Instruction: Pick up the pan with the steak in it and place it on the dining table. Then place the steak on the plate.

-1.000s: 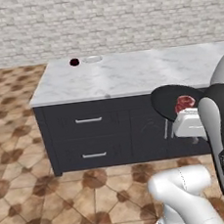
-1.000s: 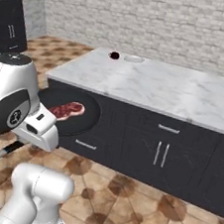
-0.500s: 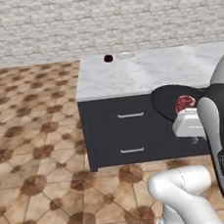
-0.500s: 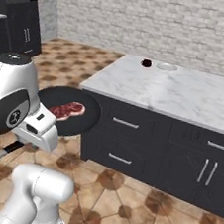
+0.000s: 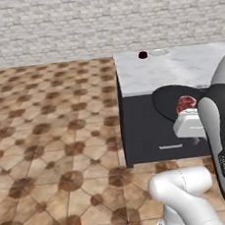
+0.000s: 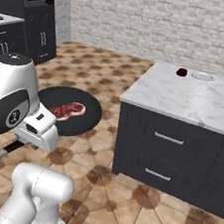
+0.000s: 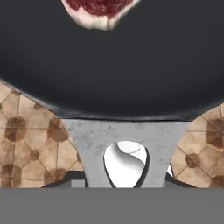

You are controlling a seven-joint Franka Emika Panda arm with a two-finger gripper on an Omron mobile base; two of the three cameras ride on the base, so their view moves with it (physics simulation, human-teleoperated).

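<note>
The black pan hangs in the air in front of my arm, level, with the red steak lying in it. From the right base the pan and steak float over the tiled floor, left of the counter. My gripper is shut on the pan's handle. In the hand view the pan spans the top, the steak is cut off by the picture's top edge, and the grey handle runs down to the gripper. The dining table is out of view.
A marble counter with dark drawers stands ahead right. At its far end lie a dark red fruit and a small pale dish. Brown tiled floor spreads left; dark cabinets stand far left.
The whole scene has slid to the right in both base views, so the base has moved. The pan with the steak stays in the same place relative to the arm.
</note>
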